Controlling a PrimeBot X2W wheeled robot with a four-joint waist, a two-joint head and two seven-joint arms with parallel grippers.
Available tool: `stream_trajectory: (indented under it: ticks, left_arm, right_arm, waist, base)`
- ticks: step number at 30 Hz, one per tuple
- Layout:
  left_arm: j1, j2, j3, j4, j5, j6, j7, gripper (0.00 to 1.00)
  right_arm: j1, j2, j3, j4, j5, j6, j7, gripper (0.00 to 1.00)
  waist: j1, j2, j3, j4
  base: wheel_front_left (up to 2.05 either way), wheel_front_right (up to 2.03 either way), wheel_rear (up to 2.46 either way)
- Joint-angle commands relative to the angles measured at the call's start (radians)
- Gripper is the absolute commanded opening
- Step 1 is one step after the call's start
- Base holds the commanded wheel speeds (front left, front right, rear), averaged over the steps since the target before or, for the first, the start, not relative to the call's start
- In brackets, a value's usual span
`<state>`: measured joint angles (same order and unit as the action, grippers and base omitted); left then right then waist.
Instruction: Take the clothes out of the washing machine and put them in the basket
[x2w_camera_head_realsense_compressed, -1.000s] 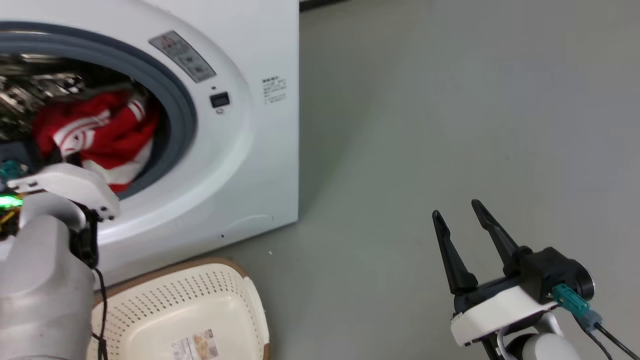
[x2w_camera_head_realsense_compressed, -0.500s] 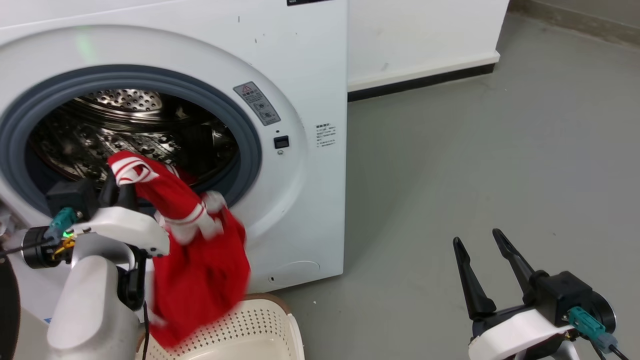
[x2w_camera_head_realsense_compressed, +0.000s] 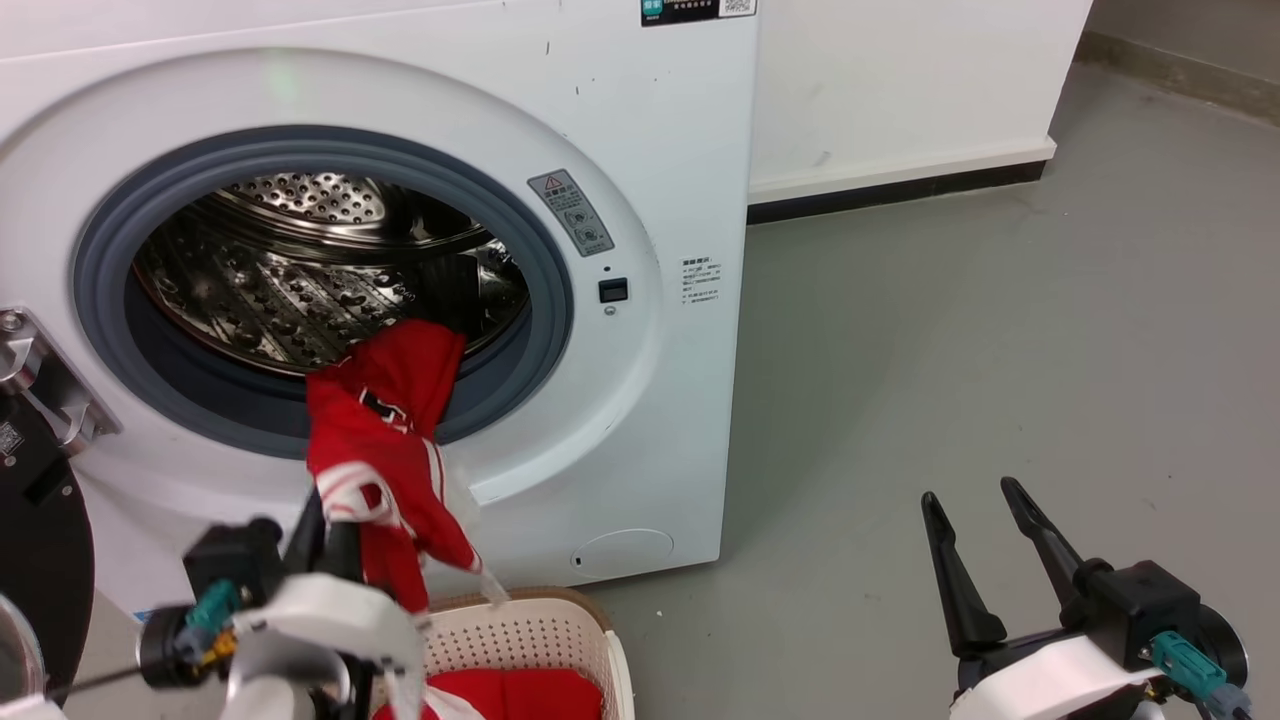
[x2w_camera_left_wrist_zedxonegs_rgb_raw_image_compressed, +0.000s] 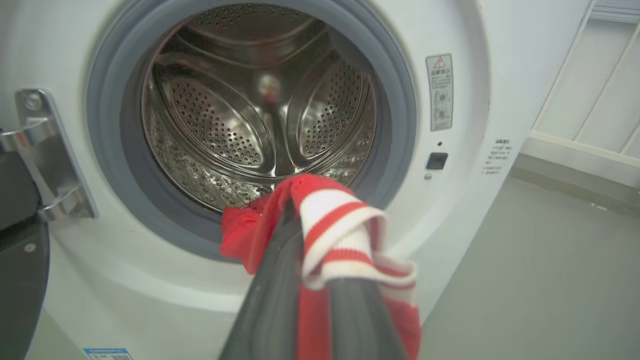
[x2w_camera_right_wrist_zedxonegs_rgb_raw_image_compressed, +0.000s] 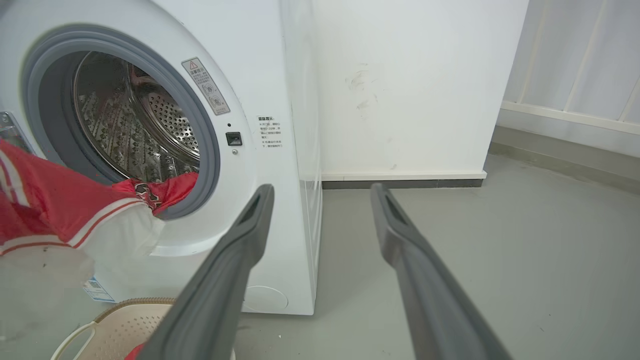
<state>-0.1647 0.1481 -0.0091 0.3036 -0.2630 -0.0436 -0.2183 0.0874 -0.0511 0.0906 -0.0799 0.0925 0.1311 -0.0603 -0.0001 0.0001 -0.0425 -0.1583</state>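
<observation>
Left hand tips — buried in clothes, seemingly clamped

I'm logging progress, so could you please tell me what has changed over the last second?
The left claw, shut on the jersey, pulled it out of the washer; its lower end now lies in the basket, its tail still on the grey rim. The right claw stayed open over the floor.
</observation>
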Motion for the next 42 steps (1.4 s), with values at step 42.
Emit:
stream_trajectory:
  ticks: [42]
  left_arm:
    - [-0.405,0.092,-0.002,0.746,-0.098,0.018,-0.048,0.0]
  right_arm:
    - [-0.298,0.002,0.098,-0.005,0.031,-0.001,-0.086,1.0]
  waist:
    - [0.0001,-0.0001,0.66,-0.117]
  base:
    - [0.0,0.0,0.0]
